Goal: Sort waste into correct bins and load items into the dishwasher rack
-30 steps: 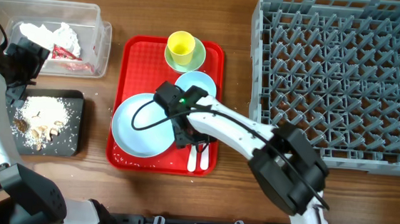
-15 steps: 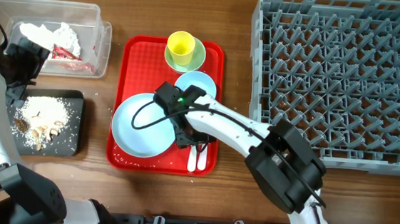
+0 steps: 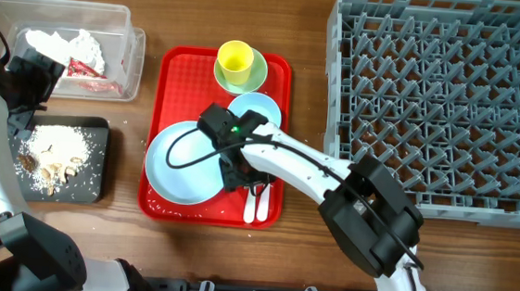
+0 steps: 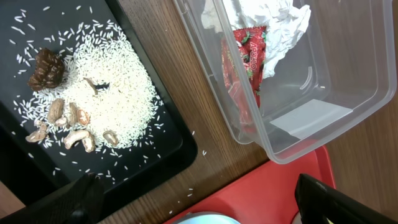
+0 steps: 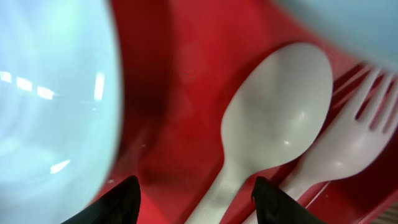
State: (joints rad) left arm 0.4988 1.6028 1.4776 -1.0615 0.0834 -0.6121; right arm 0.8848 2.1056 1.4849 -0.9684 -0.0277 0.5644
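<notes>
My right gripper (image 3: 239,174) is open, low over the red serving tray, its jaws astride the handle of the white spoon (image 5: 280,118). The white fork (image 5: 354,137) lies beside the spoon. The light blue plate (image 3: 179,167) is just to the left and the light blue bowl (image 3: 261,108) just behind. The yellow cup (image 3: 235,58) stands in the pale green bowl (image 3: 258,78). My left gripper (image 3: 33,95) is open and empty between the clear tub (image 3: 66,5) and the black tray (image 3: 97,151). The tub holds napkins (image 4: 267,18) and a red wrapper (image 4: 249,56). The black tray holds rice and brown scraps (image 4: 68,118).
The grey dishwasher rack (image 3: 332,86) fills the right side and holds nothing that shows. The red serving tray (image 3: 168,73) lies in the middle. Loose rice grains lie on the wood by the black tray (image 4: 180,155).
My right gripper has eased slightly left and lower over the spoon. The left arm has not moved.
</notes>
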